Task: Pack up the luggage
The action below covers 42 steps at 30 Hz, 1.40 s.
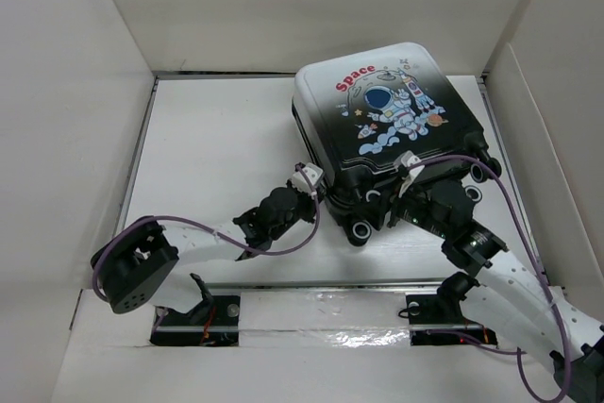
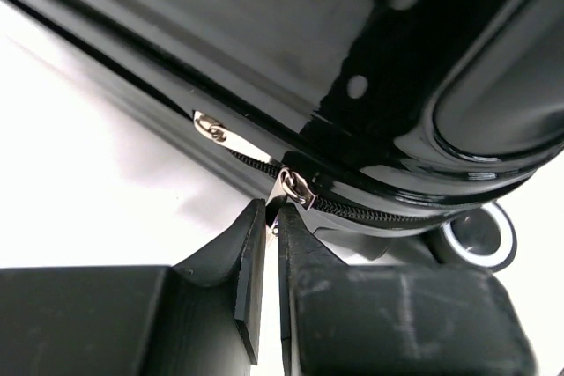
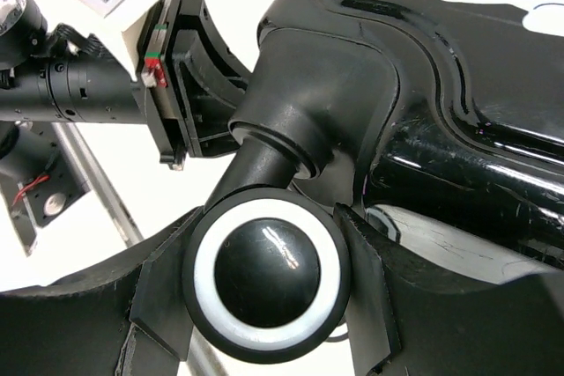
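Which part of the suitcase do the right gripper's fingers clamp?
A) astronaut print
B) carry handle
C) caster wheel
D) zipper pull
C: in the right wrist view the right gripper's fingers press both sides of the suitcase's white-ringed caster wheel; the zipper pull sits at the left gripper instead.

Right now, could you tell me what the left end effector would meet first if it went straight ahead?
The nearer silver zipper pull on the luggage seam, right at the left end effector's tips; it may already be touching.
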Tool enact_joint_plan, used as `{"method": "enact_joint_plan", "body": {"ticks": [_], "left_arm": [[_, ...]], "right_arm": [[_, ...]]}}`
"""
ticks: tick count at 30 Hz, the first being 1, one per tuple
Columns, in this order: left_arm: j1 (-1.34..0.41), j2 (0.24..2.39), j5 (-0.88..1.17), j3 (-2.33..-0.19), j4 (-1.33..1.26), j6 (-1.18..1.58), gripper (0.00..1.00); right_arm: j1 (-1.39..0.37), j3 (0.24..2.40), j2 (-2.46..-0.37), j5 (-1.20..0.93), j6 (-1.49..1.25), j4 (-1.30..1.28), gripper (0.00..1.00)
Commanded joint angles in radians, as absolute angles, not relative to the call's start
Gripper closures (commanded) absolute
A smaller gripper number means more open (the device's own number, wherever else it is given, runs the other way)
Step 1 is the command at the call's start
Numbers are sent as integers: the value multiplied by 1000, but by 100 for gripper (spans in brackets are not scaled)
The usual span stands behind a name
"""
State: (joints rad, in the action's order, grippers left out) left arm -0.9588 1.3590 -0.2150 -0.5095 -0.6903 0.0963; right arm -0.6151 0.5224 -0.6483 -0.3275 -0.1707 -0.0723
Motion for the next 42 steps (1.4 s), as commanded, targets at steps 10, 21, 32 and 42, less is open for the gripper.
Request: {"method": "enact_joint_plan", "body": {"ticks": [10, 21, 32, 42], "left_arm": [[-677, 1446, -511, -607, -733, 228, 100], [-472, 1295, -417, -520, -724, 440, 100], [-517, 659, -324, -319, -539, 638, 40], [-526, 269, -348, -469, -218, 684, 1]], "right_arm": [[-756, 564, -679, -299, -170, -11, 100], [-894, 621, -876, -285, -181, 126, 100], [-1048, 946, -1331, -305, -202, 322, 100], [-1154, 1194, -1374, -97, -103, 89, 0]]}}
